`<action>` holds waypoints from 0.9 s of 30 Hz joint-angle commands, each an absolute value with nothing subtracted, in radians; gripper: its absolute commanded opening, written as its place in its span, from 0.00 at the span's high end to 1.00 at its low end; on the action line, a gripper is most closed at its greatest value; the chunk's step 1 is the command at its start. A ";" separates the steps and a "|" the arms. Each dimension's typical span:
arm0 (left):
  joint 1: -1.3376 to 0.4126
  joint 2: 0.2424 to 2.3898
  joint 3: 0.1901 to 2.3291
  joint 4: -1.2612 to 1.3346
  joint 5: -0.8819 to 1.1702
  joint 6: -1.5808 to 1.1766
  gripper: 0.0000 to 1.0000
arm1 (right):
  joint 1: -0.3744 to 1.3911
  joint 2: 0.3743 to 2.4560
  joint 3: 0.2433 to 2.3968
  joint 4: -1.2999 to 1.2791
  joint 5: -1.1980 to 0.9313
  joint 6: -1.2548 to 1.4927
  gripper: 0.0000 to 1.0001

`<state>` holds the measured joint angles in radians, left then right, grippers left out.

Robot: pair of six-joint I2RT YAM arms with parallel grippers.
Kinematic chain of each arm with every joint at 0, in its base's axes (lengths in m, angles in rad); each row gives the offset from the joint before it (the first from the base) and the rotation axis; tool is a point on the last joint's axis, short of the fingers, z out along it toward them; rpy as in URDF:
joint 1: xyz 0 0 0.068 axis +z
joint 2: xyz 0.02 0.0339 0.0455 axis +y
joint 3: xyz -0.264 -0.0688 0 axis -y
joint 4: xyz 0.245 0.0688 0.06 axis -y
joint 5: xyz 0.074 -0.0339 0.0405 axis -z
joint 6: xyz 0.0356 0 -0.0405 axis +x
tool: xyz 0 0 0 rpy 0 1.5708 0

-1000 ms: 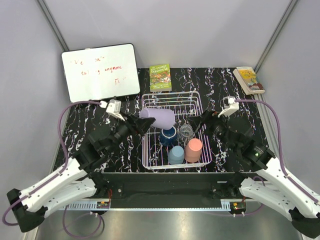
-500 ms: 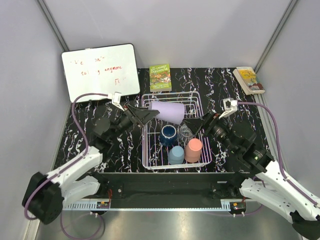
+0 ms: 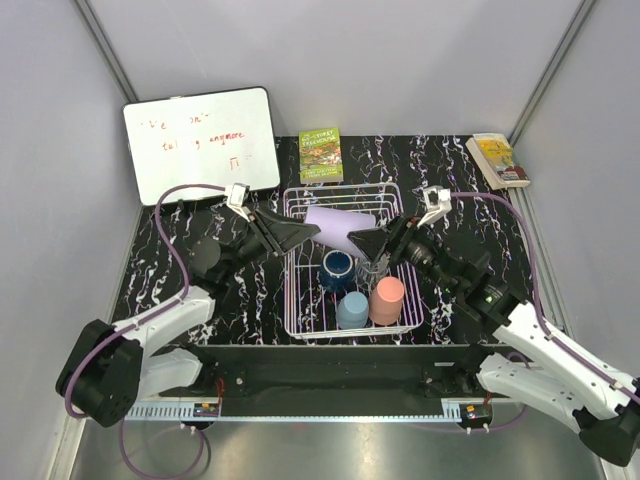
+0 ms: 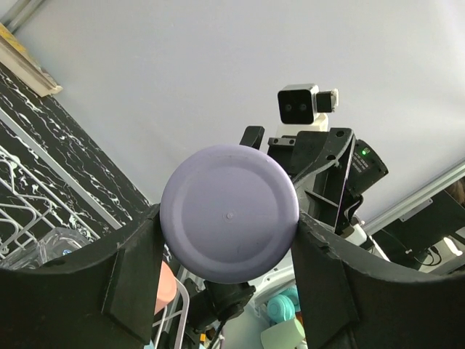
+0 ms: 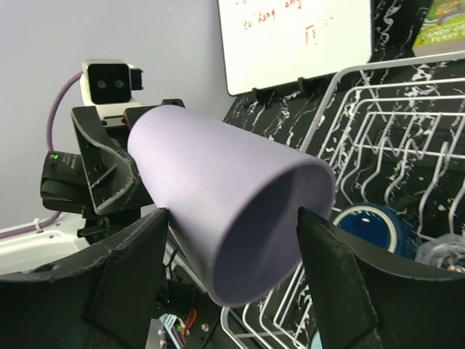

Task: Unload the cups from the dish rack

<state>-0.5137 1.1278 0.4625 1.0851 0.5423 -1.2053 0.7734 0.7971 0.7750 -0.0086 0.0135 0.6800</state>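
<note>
My left gripper [image 3: 298,232] is shut on the base end of the lavender cup [image 3: 338,228] and holds it lying sideways in the air over the white dish rack [image 3: 300,330]. In the left wrist view the cup's round base [image 4: 229,212] sits between my fingers. My right gripper [image 3: 368,242] is open, its jaws on either side of the cup's open end [image 5: 218,196]. In the rack stand a dark blue cup [image 3: 337,268], a clear glass [image 3: 372,266], a light blue cup [image 3: 351,309] and a salmon-pink cup [image 3: 387,298].
A whiteboard [image 3: 200,143] leans at the back left. A green book [image 3: 320,154] lies behind the rack, and another book [image 3: 497,160] lies at the back right. Upright plate dividers [image 5: 378,109] fill the rack's far end.
My left gripper has lifted the lavender cup and carried it rightward over the rack. My right gripper has moved left and now straddles the cup's open end.
</note>
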 commanded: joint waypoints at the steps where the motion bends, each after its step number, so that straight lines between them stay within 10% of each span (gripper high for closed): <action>1: -0.523 1.097 0.485 1.163 0.601 -1.212 1.00 | 0.776 0.851 0.813 0.098 -0.040 0.680 0.25; 7: -0.528 1.135 0.468 1.166 0.603 -1.215 1.00 | 0.776 0.919 0.841 0.146 -0.100 0.678 0.39; 10: -0.534 1.158 0.469 1.166 0.607 -1.216 1.00 | 0.776 0.943 0.845 0.143 -0.109 0.680 0.69; 11: -0.534 1.161 0.471 1.163 0.617 -1.215 1.00 | 0.776 0.943 0.844 0.138 -0.107 0.680 0.93; 14: -0.534 1.154 0.485 1.102 0.627 -1.180 0.99 | 0.776 0.933 0.842 0.104 -0.078 0.672 1.00; 18: -0.532 1.044 0.546 0.790 0.611 -1.048 0.07 | 0.776 0.868 0.835 0.007 -0.008 0.651 1.00; 27: -0.529 0.778 0.690 0.125 0.192 -0.792 0.01 | 0.776 0.715 0.908 -0.404 0.460 0.623 1.00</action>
